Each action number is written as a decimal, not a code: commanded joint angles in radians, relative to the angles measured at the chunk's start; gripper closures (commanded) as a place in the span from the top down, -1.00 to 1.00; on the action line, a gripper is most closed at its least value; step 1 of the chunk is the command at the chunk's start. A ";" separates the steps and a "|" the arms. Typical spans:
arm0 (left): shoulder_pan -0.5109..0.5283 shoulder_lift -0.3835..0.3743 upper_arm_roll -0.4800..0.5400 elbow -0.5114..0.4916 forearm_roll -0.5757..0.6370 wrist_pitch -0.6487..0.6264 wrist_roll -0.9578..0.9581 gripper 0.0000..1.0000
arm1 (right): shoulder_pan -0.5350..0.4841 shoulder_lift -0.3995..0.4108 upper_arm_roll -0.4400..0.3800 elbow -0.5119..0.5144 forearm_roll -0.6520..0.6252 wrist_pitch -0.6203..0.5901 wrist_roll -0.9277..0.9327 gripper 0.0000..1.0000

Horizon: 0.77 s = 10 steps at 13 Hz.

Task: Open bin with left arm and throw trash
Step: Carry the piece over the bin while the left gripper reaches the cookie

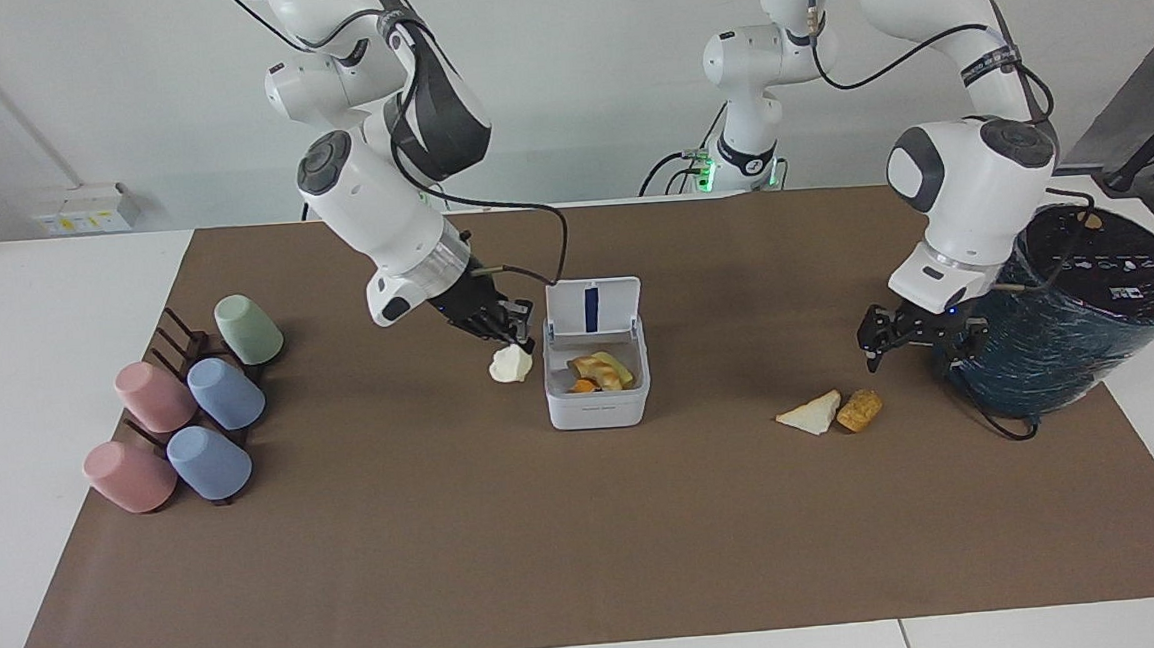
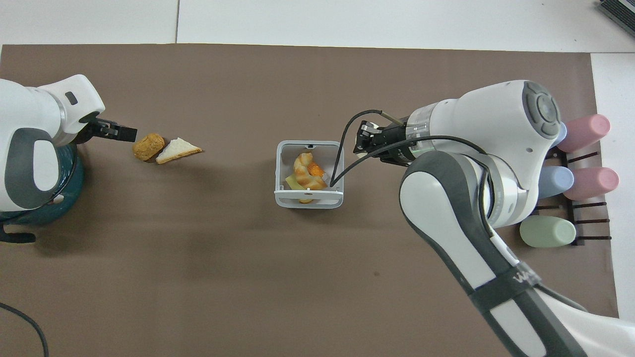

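Note:
The white bin [image 1: 597,405] [image 2: 308,201] stands mid-mat with its lid [image 1: 593,308] tipped up, and food scraps lie inside. My right gripper [image 1: 513,344] [image 2: 364,144] hangs right beside the bin's rim, shut on the cream lump of trash [image 1: 510,366]. The overhead view hides that lump. Toward the left arm's end, a pale wedge [image 1: 811,414] [image 2: 177,148] and a golden-brown chunk [image 1: 860,410] [image 2: 148,146] lie on the mat. My left gripper [image 1: 901,339] [image 2: 124,133] is still well above the mat and open, just beside the golden chunk, holding nothing.
A big dark teal wrapped cylinder [image 1: 1058,330] [image 2: 34,183] leans right by the left arm's wrist. Several pastel cups on a dark rack [image 1: 191,408] [image 2: 560,173] sit at the right arm's end. A brown mat [image 1: 590,544] covers the table.

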<state>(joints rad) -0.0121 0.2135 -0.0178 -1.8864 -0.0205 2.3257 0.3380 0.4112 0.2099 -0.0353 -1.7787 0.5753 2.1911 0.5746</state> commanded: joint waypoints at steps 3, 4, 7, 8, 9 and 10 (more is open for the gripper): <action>-0.002 0.093 -0.008 -0.010 0.014 0.099 0.127 0.83 | 0.058 0.045 0.000 0.008 0.135 0.108 0.128 -1.00; -0.002 0.107 -0.008 -0.010 0.016 0.107 0.150 0.83 | 0.070 0.054 0.000 0.008 0.165 0.116 0.131 -1.00; 0.000 0.136 -0.008 -0.014 0.016 0.138 0.191 0.70 | 0.089 0.075 0.000 0.007 0.187 0.130 0.157 -1.00; -0.002 0.144 -0.008 -0.017 0.016 0.142 0.193 0.69 | 0.089 0.075 0.000 0.002 0.189 0.130 0.163 -1.00; -0.002 0.150 -0.008 -0.019 0.019 0.142 0.194 0.64 | 0.092 0.074 0.000 -0.008 0.189 0.130 0.163 -0.96; -0.002 0.153 -0.008 -0.029 0.019 0.145 0.203 0.58 | 0.101 0.074 0.000 -0.013 0.189 0.131 0.163 -0.57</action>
<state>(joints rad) -0.0133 0.3633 -0.0271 -1.8904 -0.0200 2.4399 0.5227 0.4988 0.2849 -0.0350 -1.7805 0.7358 2.3006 0.7237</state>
